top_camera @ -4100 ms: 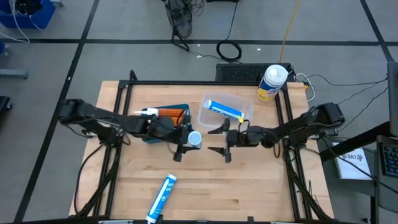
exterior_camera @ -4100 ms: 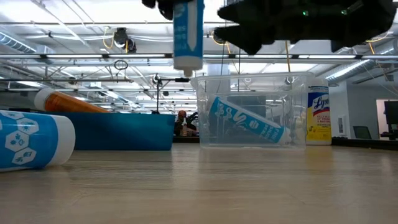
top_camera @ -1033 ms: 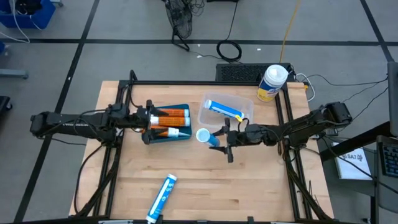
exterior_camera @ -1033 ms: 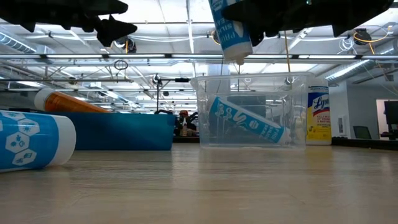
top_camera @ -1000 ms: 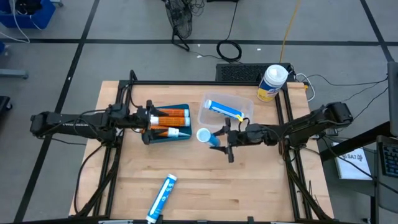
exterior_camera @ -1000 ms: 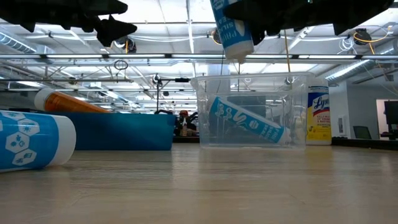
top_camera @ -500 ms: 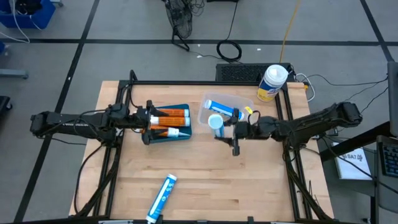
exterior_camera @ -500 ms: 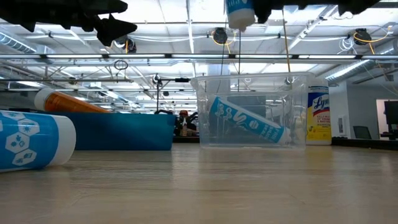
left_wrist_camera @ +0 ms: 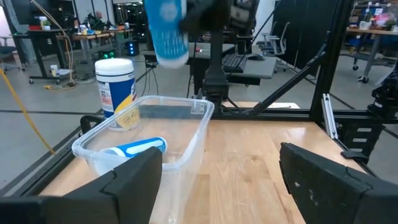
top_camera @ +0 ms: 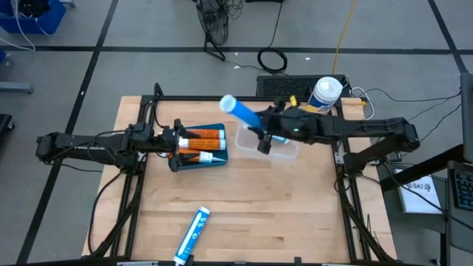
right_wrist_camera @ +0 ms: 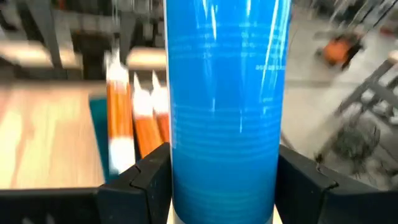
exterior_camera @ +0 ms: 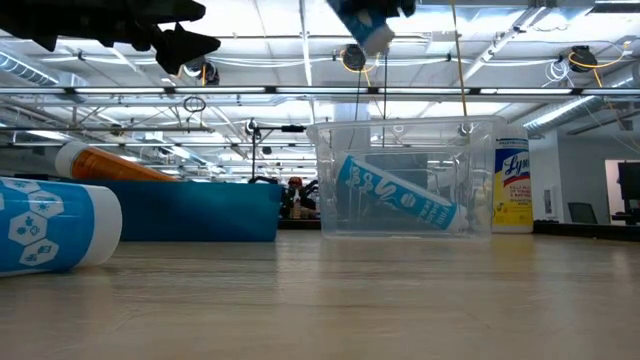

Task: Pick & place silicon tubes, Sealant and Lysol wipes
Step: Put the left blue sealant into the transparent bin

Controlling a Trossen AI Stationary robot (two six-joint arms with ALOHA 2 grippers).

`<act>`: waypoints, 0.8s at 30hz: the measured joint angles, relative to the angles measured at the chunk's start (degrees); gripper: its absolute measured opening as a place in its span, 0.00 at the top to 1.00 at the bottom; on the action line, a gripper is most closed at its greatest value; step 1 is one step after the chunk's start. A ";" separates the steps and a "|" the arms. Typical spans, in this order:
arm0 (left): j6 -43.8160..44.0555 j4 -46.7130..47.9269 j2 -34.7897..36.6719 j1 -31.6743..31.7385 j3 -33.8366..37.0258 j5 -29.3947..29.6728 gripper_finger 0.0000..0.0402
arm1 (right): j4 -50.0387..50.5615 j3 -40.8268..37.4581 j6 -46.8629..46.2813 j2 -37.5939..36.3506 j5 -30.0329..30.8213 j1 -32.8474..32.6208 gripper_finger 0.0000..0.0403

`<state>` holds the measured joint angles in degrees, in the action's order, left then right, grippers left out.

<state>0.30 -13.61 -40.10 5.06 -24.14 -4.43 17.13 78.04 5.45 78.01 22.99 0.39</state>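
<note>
My right gripper (top_camera: pixel 263 128) is shut on a blue silicone tube (top_camera: pixel 240 112), high over the clear bin (top_camera: pixel 290 145); the low view shows only the tube's lower end (exterior_camera: pixel 366 27). A second blue tube (exterior_camera: pixel 395 196) leans inside the bin. A third (top_camera: pixel 192 234) lies on its side near the front edge. Orange sealant tubes (top_camera: pixel 201 145) lie in a blue tray (top_camera: pixel 219 162). The Lysol wipes (top_camera: pixel 323 98) stand upright at the far right. My left gripper (left_wrist_camera: pixel 227 180) is open and level at the tray's left side, holding nothing. My right gripper pinches the blue tube's round body (right_wrist_camera: pixel 186 168) between its two fingers (right_wrist_camera: pixel 140 183), one on each side. The tube is lifted clear and slanted. Its free end (top_camera: pixel 226 102) sticks out past the fingers toward the table's far left.
A black keyboard (top_camera: pixel 284 86) lies beyond the far edge next to the Lysol canister. Dark frame rails (top_camera: pixel 151 111) run along the left, right and far sides. Bare wood (top_camera: pixel 281 214) spreads across the near half of the table.
My right gripper has risen and gone toward the far edge, to above the clear bin, still nearly level. The blue tube went with it, swinging from hanging upright to slanting with its free end toward the far left.
</note>
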 joint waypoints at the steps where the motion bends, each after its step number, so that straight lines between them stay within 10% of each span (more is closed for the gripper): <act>1: 0.00 0.01 -0.01 0.00 0.00 0.00 0.21 | 3.07 1.24 0.01 0.90 -0.31 0.43 0.50; 9: 0.00 0.02 0.01 0.00 0.00 0.02 0.23 | 17.51 2.13 -0.23 3.05 -0.69 2.90 0.50; 24: 0.00 0.04 -0.01 -0.04 0.00 0.03 0.23 | 14.96 -8.43 -2.51 3.61 -0.82 8.52 0.50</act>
<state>0.30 -13.56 -40.12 5.02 -24.14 -4.39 32.09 69.61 2.93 81.62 22.17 8.92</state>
